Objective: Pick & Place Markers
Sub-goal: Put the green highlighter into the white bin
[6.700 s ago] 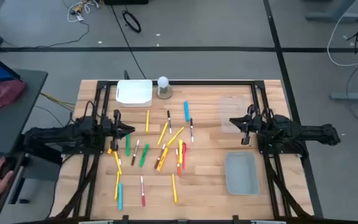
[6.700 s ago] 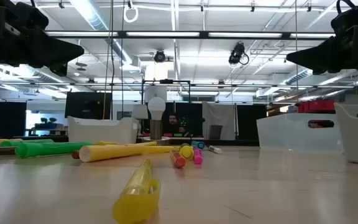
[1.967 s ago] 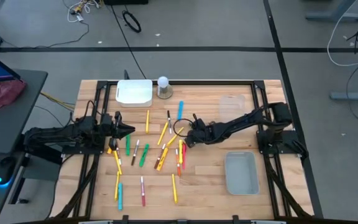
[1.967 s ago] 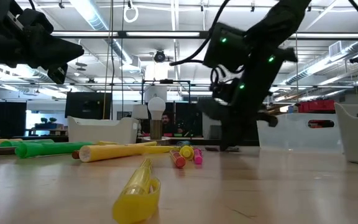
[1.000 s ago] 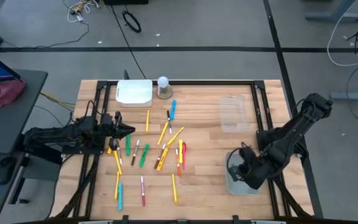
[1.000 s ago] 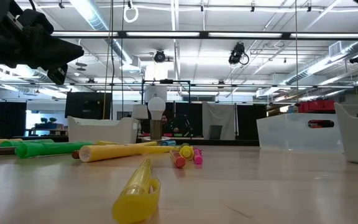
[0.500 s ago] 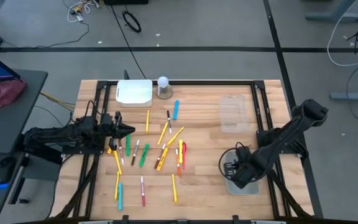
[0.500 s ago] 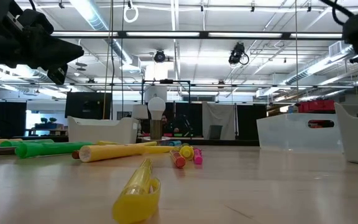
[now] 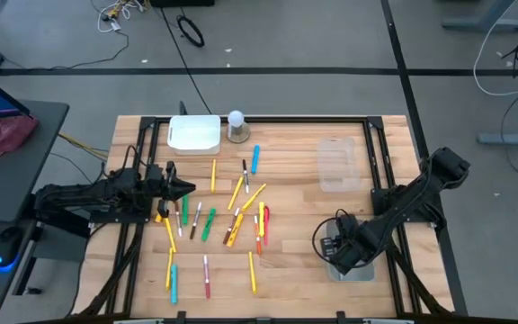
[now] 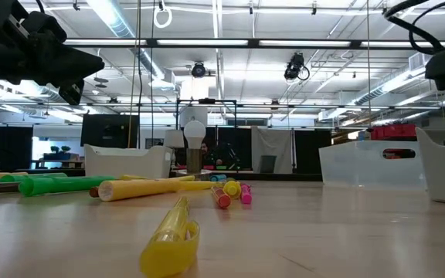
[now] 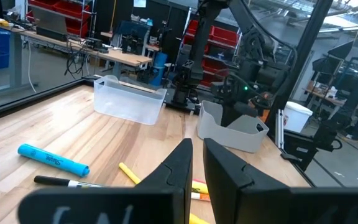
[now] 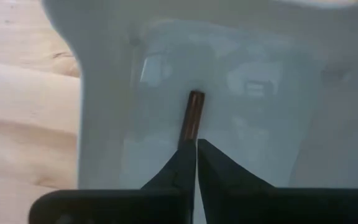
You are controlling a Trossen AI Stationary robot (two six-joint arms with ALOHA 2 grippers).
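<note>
Pale grey plastic fills the right wrist view: the bin [image 12: 229,93] lies directly beneath the right gripper [image 12: 196,149], whose fingers are pressed together on the end of a thin brown-tipped marker [image 12: 191,118] that projects forward from between the fingertips over the bin floor. In the high view this gripper [image 9: 335,245] is seen at the bin's [image 9: 353,270] near-left rim.

The pinch is judged to be slight, on the very end of the stick, so the marker could pivot or slip out if the wrist is swung. As the gripper is placed close to the bin wall, a release here could leave the marker propped on the rim or dropped outside onto the wooden table [image 9: 295,270]. A descent could also knock the light bin aside.

The remaining markers [image 9: 232,211] are scattered well away from this gripper, near the left gripper [image 9: 183,188], which is held over the table's left side with its fingers nearly closed on nothing visible.
</note>
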